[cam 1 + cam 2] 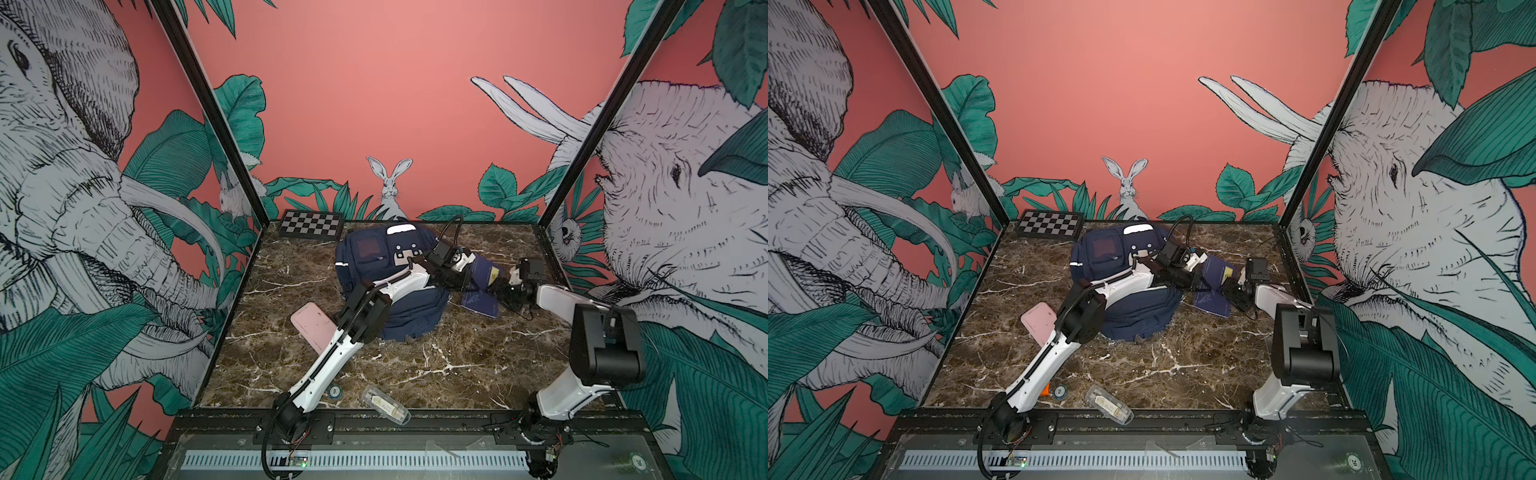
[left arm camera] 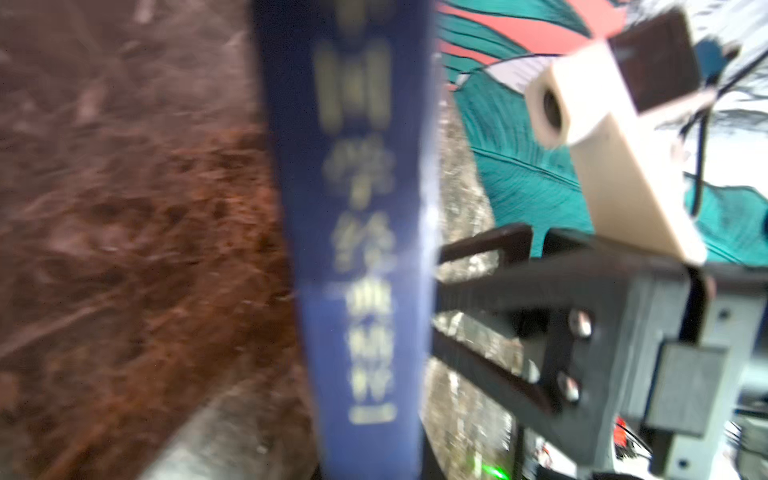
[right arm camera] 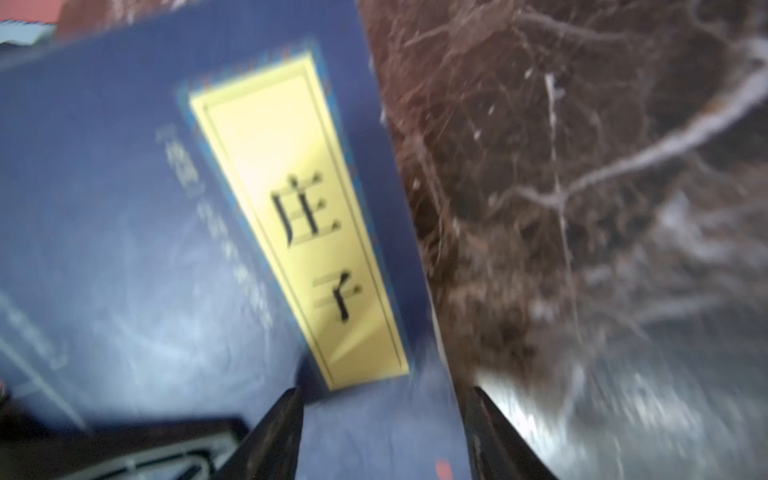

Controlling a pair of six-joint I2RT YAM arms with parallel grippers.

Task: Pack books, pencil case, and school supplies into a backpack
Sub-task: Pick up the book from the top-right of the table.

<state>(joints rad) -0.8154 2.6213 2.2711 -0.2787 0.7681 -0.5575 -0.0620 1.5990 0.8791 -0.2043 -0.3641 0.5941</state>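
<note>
The navy backpack [image 1: 374,257] [image 1: 1113,253] lies at the middle back of the marble table. Just right of it, one navy book [image 1: 490,272] [image 1: 1223,272] with a yellow label stands tilted up off the table. My left gripper [image 1: 467,272] reaches over the backpack and is shut on that book's edge; the left wrist view shows its spine [image 2: 353,249] end on. My right gripper [image 3: 384,432] is open, its black fingers [image 3: 282,428] astride the book's corner without pinching. The pink pencil case [image 1: 313,328] rests left of the backpack.
A chessboard [image 1: 311,224] lies at the back left corner. Near the front edge are a clear plastic case [image 1: 384,405] and a small tape roll [image 1: 336,390]. Printed walls close in both sides and the back.
</note>
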